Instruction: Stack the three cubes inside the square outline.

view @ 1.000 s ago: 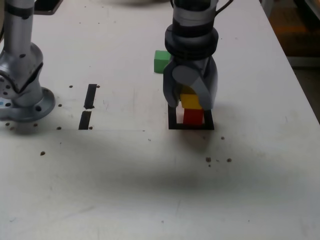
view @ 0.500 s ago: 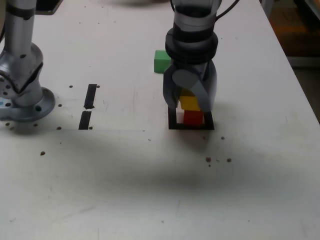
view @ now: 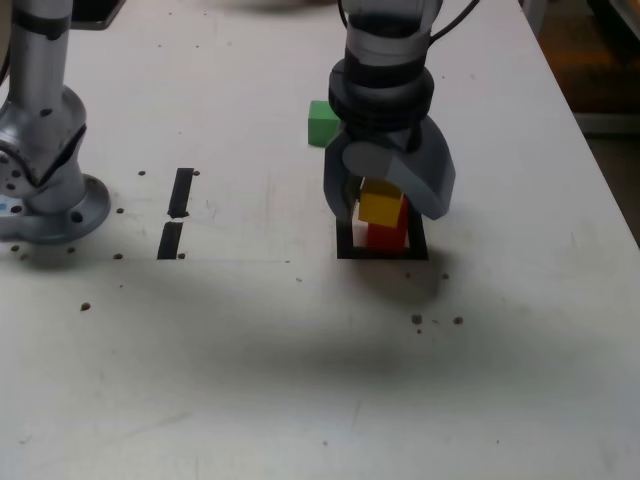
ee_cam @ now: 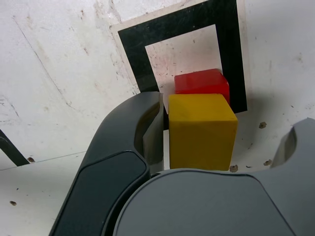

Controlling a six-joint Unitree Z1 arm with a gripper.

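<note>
Two stacked cubes, yellow cube (view: 380, 206) on red cube (view: 387, 235), carry no legible writing.

The yellow cube (ee_cam: 201, 131), red cube (ee_cam: 202, 81) and green cube (view: 322, 122) look matt and smooth. The gripper (view: 392, 195) shell is smooth, faintly glossy grey plastic. The white table (view: 300, 380) is matt, scuffed and speckled; the square outline (ee_cam: 186, 22) is flat black tape

My exterior feed evenly lit from overhead, slightly soft and grainy, a broad diffuse shadow across the white table (view: 300, 400) in the foreground, no harsh glare, my wrist feed bright and sharp on the yellow cube (ee_cam: 201, 130), the gripper (ee_cam: 216, 142) body dark and blurred up close
</note>
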